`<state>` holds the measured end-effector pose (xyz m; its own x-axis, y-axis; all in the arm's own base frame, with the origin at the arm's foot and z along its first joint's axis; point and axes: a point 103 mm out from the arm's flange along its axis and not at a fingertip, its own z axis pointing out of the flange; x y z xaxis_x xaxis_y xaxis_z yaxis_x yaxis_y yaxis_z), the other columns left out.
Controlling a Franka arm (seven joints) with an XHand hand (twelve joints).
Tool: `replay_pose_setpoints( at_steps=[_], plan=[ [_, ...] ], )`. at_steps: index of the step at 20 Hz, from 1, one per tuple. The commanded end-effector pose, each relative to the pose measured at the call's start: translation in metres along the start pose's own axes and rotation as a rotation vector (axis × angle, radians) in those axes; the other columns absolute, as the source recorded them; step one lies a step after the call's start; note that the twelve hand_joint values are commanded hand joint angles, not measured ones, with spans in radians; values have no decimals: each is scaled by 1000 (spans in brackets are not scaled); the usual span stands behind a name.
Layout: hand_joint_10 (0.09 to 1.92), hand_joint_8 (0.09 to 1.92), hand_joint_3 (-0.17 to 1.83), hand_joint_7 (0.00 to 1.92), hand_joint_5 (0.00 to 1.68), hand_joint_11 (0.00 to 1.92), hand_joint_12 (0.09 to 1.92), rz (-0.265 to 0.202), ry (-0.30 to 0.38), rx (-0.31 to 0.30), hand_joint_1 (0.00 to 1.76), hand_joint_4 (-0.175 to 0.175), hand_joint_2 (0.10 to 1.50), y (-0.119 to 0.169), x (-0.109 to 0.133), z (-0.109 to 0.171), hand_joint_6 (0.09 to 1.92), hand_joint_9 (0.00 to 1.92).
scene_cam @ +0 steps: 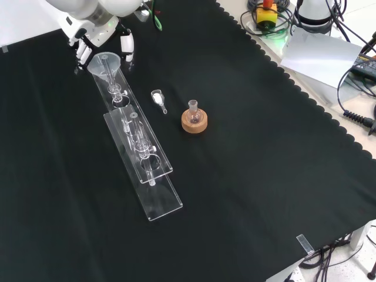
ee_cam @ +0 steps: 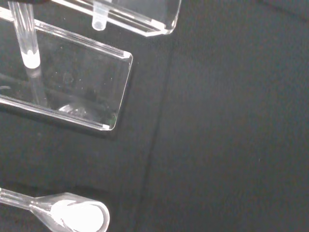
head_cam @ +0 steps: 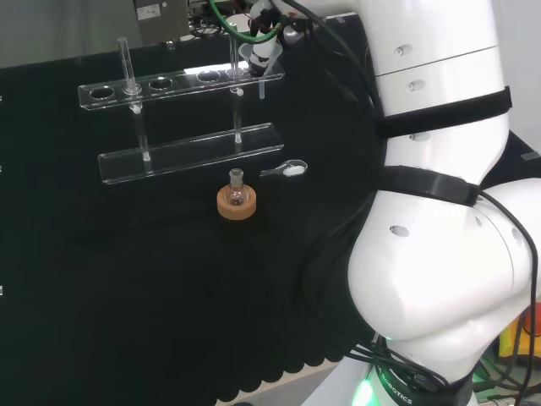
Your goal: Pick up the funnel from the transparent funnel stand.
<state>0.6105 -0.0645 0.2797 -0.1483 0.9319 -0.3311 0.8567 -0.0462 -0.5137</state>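
Head view: the hand point(head_cam: 264, 34) sits at the right end of the transparent funnel stand point(head_cam: 182, 85), its fingers curled round the funnel point(head_cam: 254, 57), whose stem hangs below the top plate. A small flask point(head_cam: 237, 193) stands on a cork ring point(head_cam: 236, 205), with a clear scoop point(head_cam: 286, 171) of white powder near it.

Front view: the funnel's point(scene_cam: 104, 62) open cone shows between the fingers point(scene_cam: 126, 48) at the stand's point(scene_cam: 141, 155) far end. Black cloth point(scene_cam: 252, 164) covers the bench; cables lie beyond its scalloped edge.

Wrist view: the stand's base corner point(ee_cam: 87, 87) and the scoop point(ee_cam: 72, 216) appear close.
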Motion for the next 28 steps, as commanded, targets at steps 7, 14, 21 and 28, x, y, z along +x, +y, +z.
replay_pose_setpoints(
  at_steps=[7, 14, 21, 28],
  plan=[
    [581, 744, 352, 581, 588, 412, 1300, 15, -20, -52, 652, -2, 807, -10, -3, -11, 159, 918],
    [572, 747, 370, 578, 588, 430, 1289, 38, -14, -59, 655, -5, 801, -28, -16, -24, 197, 955],
    [549, 752, 418, 561, 520, 441, 1286, 66, 7, -89, 656, -6, 781, -59, -31, -39, 380, 981],
    [552, 755, 435, 560, 480, 447, 1285, 88, 4, -130, 658, -8, 775, -105, -35, -57, 485, 985]
  ],
)
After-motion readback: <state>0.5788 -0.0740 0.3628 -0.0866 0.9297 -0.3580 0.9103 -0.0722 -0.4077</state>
